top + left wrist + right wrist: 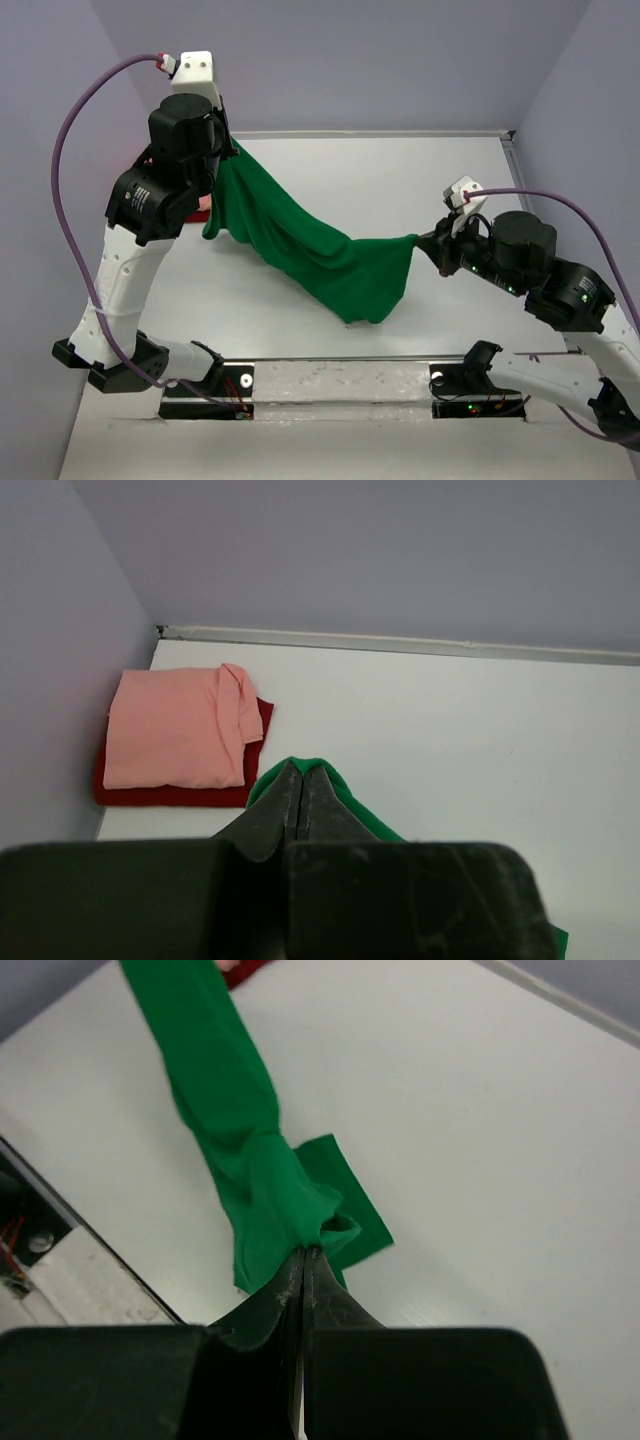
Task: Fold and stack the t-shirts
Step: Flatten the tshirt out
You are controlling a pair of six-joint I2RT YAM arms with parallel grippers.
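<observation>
End effectors [300,768] [303,1252] tight on green t-shirt [300,240]

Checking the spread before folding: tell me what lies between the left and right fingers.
The green t-shirt spans from the left fingers to the right fingers, sagging toward the table; the top view shows it.
</observation>
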